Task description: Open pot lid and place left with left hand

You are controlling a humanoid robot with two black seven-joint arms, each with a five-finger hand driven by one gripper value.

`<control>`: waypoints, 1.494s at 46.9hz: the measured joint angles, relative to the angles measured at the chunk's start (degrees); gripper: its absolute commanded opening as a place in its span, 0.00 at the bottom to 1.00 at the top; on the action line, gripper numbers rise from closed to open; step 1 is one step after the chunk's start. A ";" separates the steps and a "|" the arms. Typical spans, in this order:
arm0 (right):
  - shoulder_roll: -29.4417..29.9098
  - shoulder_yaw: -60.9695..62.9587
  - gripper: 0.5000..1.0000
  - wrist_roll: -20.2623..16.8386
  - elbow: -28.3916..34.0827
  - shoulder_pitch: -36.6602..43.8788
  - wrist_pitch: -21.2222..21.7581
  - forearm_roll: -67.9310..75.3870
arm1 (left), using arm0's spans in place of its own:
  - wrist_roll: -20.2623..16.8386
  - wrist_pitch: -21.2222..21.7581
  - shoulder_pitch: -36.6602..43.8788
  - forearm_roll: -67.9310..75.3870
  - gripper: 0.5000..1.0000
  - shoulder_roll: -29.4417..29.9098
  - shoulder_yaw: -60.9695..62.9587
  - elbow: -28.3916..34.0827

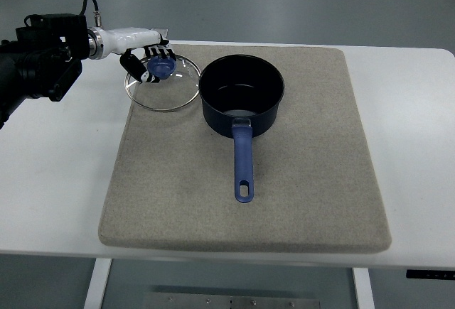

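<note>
Top view: glass lid [163, 82] lay on mat [298, 181] just left of open saucepan [242, 96]. Left hand [148, 59] had fingers curled round blue knob [161, 68]. Lid prob. stiff, breakable, slick-rimmed; knob was best hold pt.

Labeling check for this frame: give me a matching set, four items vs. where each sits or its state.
Items:
1. lid
2. pot
3. mat
4. left hand

Places/states:
A. uncovered, handle pointing toward the near edge
B. on the mat's far left corner, beside the pot
C. over the lid's blue knob
D. spread across the white table

Pairs: 1-B, 2-A, 3-D, 4-C
</note>
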 measured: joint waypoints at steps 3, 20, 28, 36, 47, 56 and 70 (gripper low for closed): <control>0.00 -0.03 0.83 0.00 0.01 0.00 0.01 0.00 | 0.00 0.24 0.14 -2.50 0.99 0.04 0.02 -0.16; 0.00 -0.08 0.83 0.00 0.01 0.00 0.01 -0.08 | 0.00 0.45 3.41 -24.37 0.99 0.08 -2.42 -0.27; 0.00 -0.10 0.83 0.00 0.08 -0.02 0.39 -0.08 | 0.00 -0.45 4.94 -33.47 0.99 0.12 -5.51 -0.33; 0.00 -0.08 0.83 0.00 0.18 -0.04 0.59 -0.07 | 0.00 -1.95 7.41 -35.19 0.99 0.31 -11.36 -0.35; 0.00 0.00 0.83 0.09 0.88 -0.09 0.42 0.16 | 0.00 -4.29 11.63 -35.21 0.99 0.31 -32.75 -0.58; 0.00 0.06 0.83 0.09 0.89 -0.09 0.44 0.20 | 0.00 -6.48 13.67 -35.51 0.99 0.00 -49.09 -1.60; 0.00 0.02 0.83 0.09 0.95 -0.09 0.51 0.19 | 0.00 -17.92 15.72 -48.40 0.99 0.15 -52.23 -3.69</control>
